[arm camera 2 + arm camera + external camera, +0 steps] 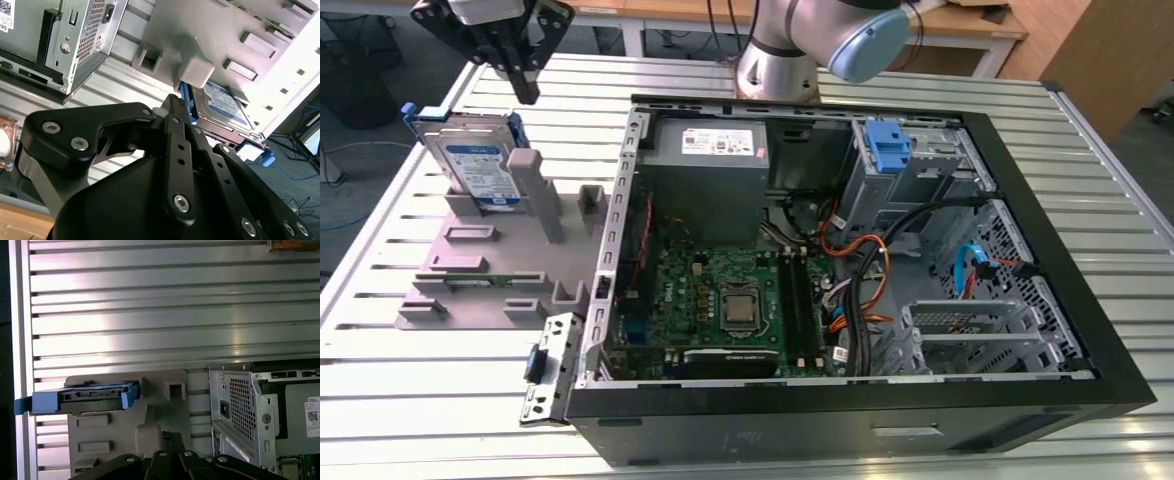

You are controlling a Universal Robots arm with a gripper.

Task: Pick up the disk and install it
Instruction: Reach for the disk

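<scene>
1. At the exterior view's left, the gripper (527, 92) hangs above the far-left part of the table (400, 390). Its fingers are drawn together to a narrow point and hold nothing.

2. Just below the gripper, the disk (474, 165) stands on edge in a grey holder (480, 265), label facing the near side and blue rails along its edges. In the first wrist view the disk (85, 397) shows edge-on, offset to one side of the gripper (167, 440). In the second wrist view the disk (220, 105) lies beyond the fingertips. The gripper is near the disk but apart from it; no contact is visible.

3. At centre, the open computer case (854, 425) lies on its side, exposing the motherboard (707, 290) and, at the far side, the power supply (707, 150).

4. Further right, at the far side of the case, the blue latch (887, 150) stands beside the metal drive bay.

5. Status, as judged: the task is at its start. The disk is neither grasped nor lifted. Pick-up and installation are both outstanding.
</scene>
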